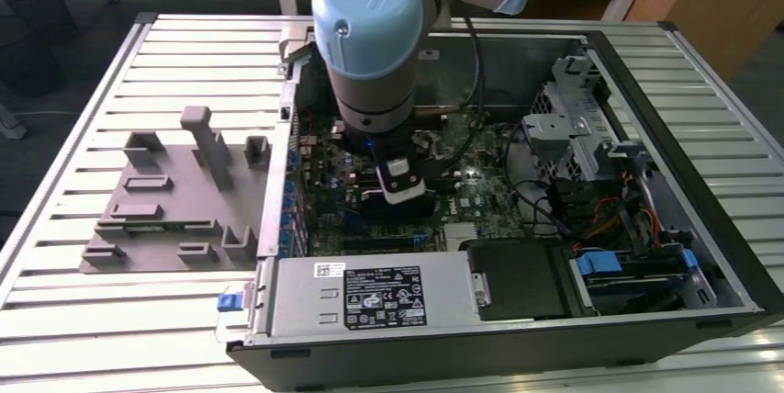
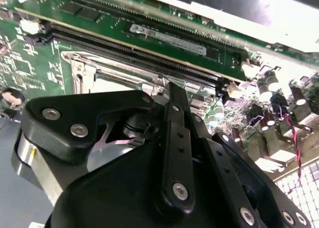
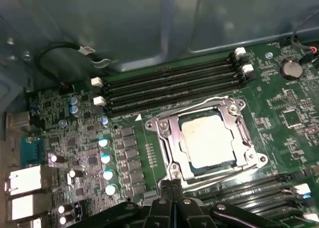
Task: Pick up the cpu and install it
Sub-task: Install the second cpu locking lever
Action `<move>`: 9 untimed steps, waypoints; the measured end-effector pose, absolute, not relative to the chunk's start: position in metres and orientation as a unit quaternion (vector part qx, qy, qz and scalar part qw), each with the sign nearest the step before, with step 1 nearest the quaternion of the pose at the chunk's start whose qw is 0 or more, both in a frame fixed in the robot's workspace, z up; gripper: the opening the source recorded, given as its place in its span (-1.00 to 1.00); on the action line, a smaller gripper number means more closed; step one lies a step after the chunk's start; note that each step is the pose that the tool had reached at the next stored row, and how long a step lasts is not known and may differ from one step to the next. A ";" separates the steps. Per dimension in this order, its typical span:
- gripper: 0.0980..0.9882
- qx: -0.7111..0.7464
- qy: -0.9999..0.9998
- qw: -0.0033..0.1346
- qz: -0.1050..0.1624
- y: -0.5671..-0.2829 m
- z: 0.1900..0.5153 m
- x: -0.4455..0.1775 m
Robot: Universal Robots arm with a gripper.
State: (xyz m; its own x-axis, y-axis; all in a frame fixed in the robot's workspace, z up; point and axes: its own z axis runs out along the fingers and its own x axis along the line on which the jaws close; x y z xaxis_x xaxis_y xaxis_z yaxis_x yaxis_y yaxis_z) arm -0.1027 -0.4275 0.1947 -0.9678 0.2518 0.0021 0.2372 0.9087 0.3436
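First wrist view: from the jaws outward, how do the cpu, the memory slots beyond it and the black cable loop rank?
1. cpu, in the socket, nearest the gripper.
2. memory slots, beyond the socket.
3. black cable loop, at case wall.

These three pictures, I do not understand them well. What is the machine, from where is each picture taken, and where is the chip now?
The machine is a robot arm with a blue cap. In the exterior view, taken by a camera off the arm, it reaches down into an open computer case that lies on a slatted metal table. Toward that view's left, a grey plastic holder block stands on the table beside the case.

The other two pictures come from cameras riding near the arm's wrist. The black parts in the foreground of both are the gripper; it hangs close above the green motherboard.

In the first wrist view, the cpu, a flat silvery square, sits inside the metal frame of the socket, next to the long black memory slots. The gripper holds nothing that I can see.
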 end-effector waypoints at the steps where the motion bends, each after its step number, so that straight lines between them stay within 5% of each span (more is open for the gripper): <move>1: -0.98 0.125 0.976 0.021 0.175 -0.428 0.194 -0.103; 9: -0.98 0.125 0.975 0.020 0.182 -0.428 0.189 -0.104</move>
State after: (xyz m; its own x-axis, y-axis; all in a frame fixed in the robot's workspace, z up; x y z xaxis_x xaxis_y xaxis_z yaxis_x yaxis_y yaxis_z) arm -0.1035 -0.4275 0.1892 -0.9678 0.2518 0.0066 0.2372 0.9025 0.3594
